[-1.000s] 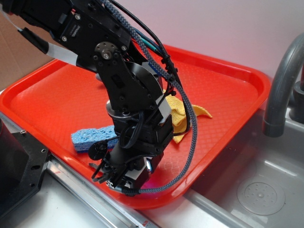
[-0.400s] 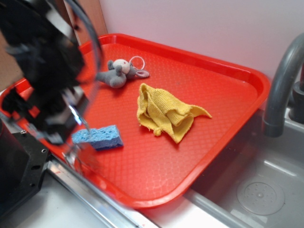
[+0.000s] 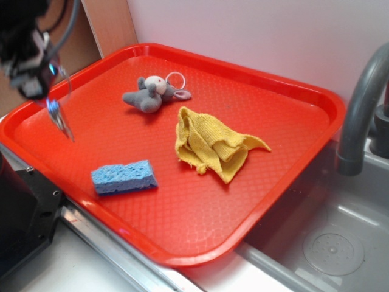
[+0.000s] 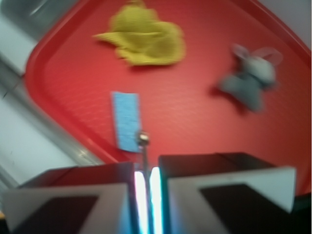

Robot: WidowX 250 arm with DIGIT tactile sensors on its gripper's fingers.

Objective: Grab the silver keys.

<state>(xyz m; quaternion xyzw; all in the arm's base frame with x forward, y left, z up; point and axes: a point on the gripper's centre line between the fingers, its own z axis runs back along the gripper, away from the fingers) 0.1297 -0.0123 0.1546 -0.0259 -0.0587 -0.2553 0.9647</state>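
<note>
Claw (image 3: 44, 82) clamped on silver keys (image 3: 59, 120), dangling lengthwise downward

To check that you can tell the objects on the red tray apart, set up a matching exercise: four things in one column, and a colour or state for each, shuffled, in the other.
Things:
1. sponge
2. cloth
3. plush mouse
4. silver keys

Descriptions:
A. yellow, crumpled
B. hanging from the gripper, off the tray
C. blue, lying flat
D. grey, with a white ring

Pairs: 1-C, 2-A, 3-D, 4-B
</note>
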